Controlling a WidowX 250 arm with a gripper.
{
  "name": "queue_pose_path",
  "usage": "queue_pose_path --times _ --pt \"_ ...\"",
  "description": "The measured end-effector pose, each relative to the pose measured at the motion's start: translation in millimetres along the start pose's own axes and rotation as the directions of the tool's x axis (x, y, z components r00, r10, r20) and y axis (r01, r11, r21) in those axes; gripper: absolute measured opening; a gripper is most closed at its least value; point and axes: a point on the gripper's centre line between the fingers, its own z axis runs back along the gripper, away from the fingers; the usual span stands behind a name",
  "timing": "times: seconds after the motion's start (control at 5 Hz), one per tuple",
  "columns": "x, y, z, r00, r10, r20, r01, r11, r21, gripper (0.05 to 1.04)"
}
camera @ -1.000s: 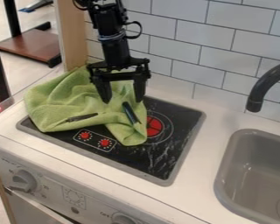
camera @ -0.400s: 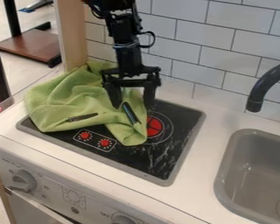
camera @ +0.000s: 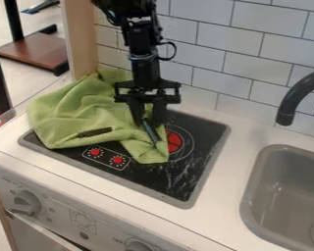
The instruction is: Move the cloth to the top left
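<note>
The gripper (camera: 149, 122) hangs over the back of the stove, its fingers drawn close together and shut on a fold at the cloth's right part. The green cloth (camera: 81, 110) lies crumpled over the left half of the black stove top and onto the counter behind it, with one corner pointing to the front right. A slim dark object (camera: 151, 133) slants across the cloth right at the fingertips. Another dark, narrow object (camera: 94, 132) rests on the cloth farther left.
The black stove top (camera: 179, 169) has a red burner mark (camera: 174, 141) just right of the cloth. To the right are a grey sink (camera: 251, 196) and a dark faucet (camera: 287, 110). A tiled wall (camera: 251, 68) stands behind, and a wooden post (camera: 82, 39) rises at the back left.
The gripper has moved right and slightly down, and its fingers have closed in from wide apart. The cloth's front right corner and the slim dark object have shifted slightly right.
</note>
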Motion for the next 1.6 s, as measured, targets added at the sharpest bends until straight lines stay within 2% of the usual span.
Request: queue_pose_path --times 0.2,0.4,0.6,1.0,1.4,1.6 --pt "-4.0 -2.1 0.5 1.0 -0.015 -0.004 0.015 1.0 -0.014 0.147" --pt "-5.8 -3.9 13.6 0.999 -0.035 0.021 0.036 0.999 -0.018 0.06" --pt "-7.8 1.1 27.4 0.997 -0.065 0.031 0.065 0.998 -0.015 0.051" --pt "12.6 21.1 61.5 0.99 -0.141 0.025 0.141 0.99 -0.026 0.051" --pt "32.2 67.0 70.7 0.988 -0.152 -0.019 0.152 0.988 0.001 0.051" --pt "29.0 99.4 72.2 0.99 -0.137 -0.041 0.138 0.99 0.036 0.051"
